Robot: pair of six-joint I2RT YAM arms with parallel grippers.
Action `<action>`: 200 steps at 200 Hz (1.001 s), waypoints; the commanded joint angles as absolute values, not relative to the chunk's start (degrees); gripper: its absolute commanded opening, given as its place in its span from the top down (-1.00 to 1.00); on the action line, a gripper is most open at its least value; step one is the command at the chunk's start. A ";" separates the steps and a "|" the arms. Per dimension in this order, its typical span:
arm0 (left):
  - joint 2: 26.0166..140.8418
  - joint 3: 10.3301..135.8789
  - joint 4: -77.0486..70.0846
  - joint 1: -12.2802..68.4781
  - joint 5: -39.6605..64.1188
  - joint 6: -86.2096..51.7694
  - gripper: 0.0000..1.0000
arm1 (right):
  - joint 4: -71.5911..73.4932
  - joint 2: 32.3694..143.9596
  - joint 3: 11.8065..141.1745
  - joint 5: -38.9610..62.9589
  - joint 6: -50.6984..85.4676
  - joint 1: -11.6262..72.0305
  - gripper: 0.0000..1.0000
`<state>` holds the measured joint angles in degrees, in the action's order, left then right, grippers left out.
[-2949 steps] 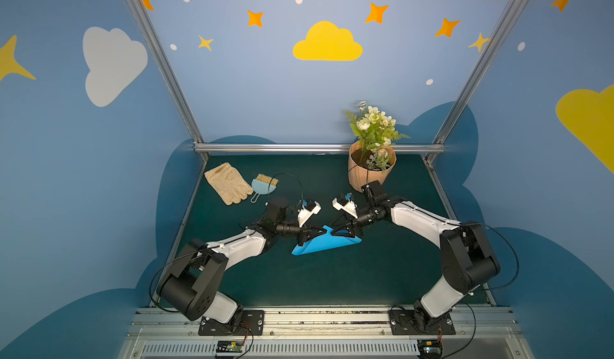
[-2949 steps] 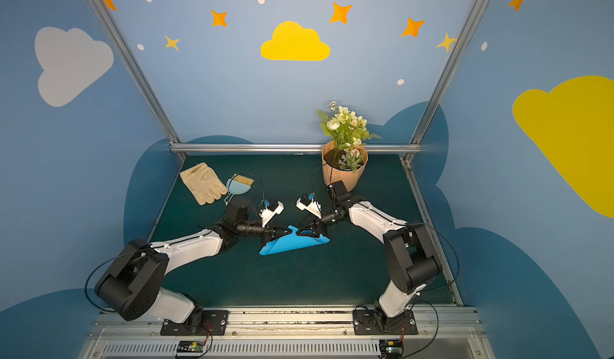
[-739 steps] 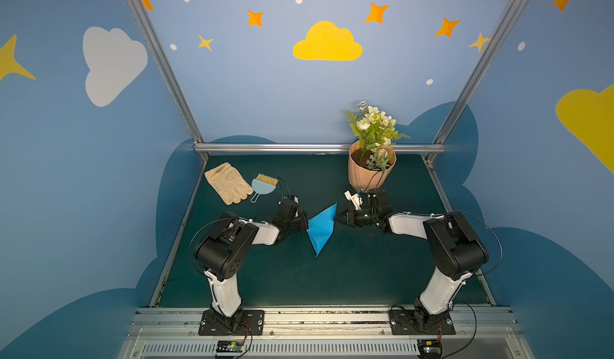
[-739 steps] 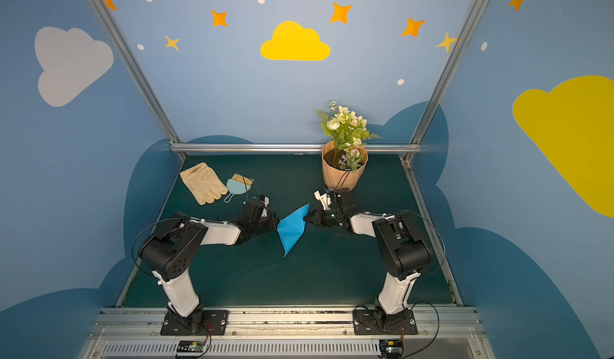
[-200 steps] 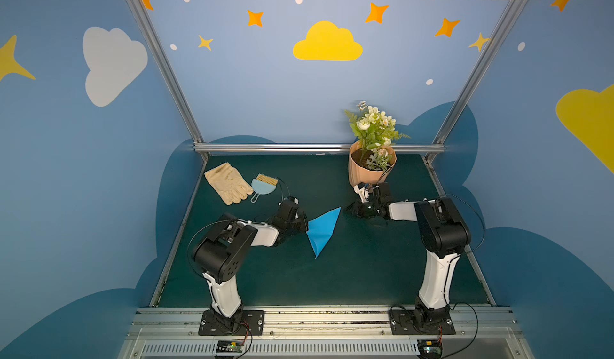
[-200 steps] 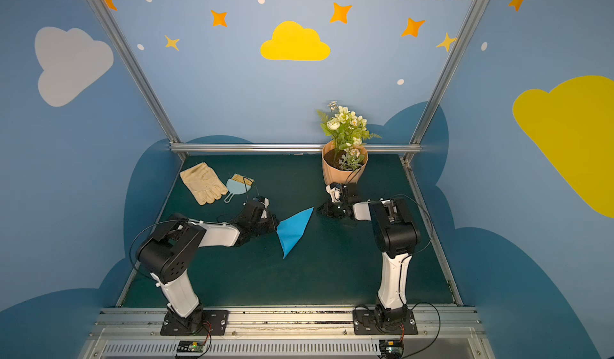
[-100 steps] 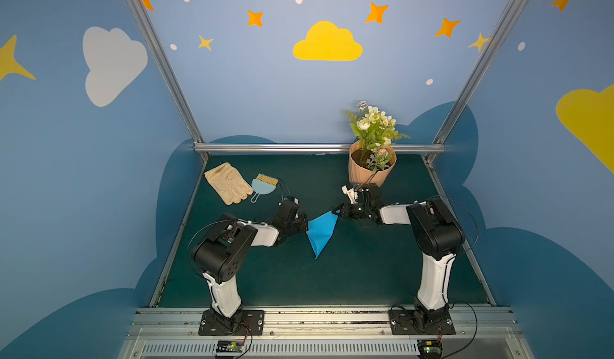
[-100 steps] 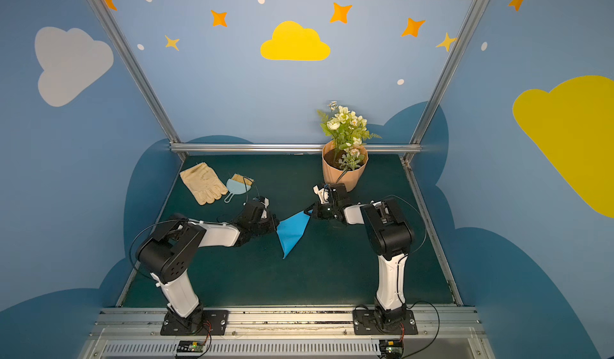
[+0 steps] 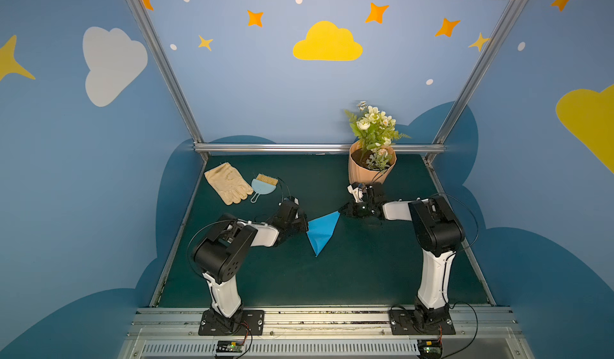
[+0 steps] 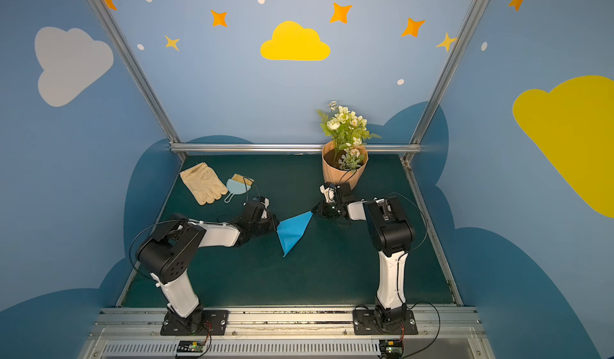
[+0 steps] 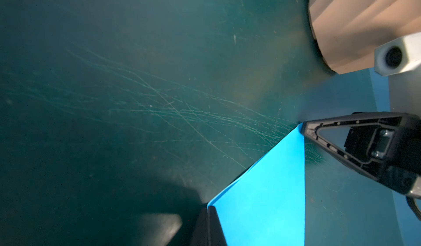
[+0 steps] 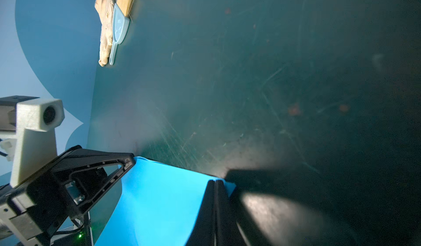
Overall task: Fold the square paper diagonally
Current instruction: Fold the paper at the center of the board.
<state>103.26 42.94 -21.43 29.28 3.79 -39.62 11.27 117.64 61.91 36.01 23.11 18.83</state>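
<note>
Both top views | square paper (image 9: 321, 232): triangular, flat on worktop (image 9: 349, 281), between the arms | left claw (image 9: 306, 230): closed, tip touching one corner | right claw (image 9: 341, 211): closed, tip touching far corner

place: robot lab booth | cues: aluminium frame (image 9: 282, 148); cloud-painted walls (image 9: 265, 91); green mat (image 9: 332, 274)

High frontal stereo pair; opposed low wrist close-ups
</note>
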 commanded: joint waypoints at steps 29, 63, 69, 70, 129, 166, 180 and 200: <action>102.65 42.33 -17.36 29.36 3.08 -38.76 0.96 | 6.08 120.86 63.73 31.24 21.26 17.42 0.95; 102.00 42.08 -17.21 29.42 2.51 -38.76 0.95 | 7.37 119.08 61.83 30.67 21.47 16.21 0.95; 101.87 42.08 -17.21 29.40 2.55 -38.76 0.96 | 7.60 118.67 61.63 30.65 21.45 16.04 0.95; 101.87 42.04 -17.26 29.42 2.55 -38.76 0.96 | 7.62 118.57 61.57 30.62 21.45 15.98 0.95; 101.19 44.21 -16.94 29.36 2.99 -39.62 0.96 | 7.43 105.38 58.01 31.61 21.27 14.98 0.92; 103.45 47.98 -18.50 29.44 -0.96 -43.80 0.96 | 16.40 102.64 53.05 39.49 28.17 16.80 0.91; 104.73 49.17 -19.63 29.62 -4.09 -46.23 0.95 | 19.87 104.03 51.90 40.55 30.96 18.58 0.92; 107.43 50.97 -22.46 29.68 -6.27 -48.61 0.95 | 24.78 107.26 51.70 41.44 34.36 20.57 0.93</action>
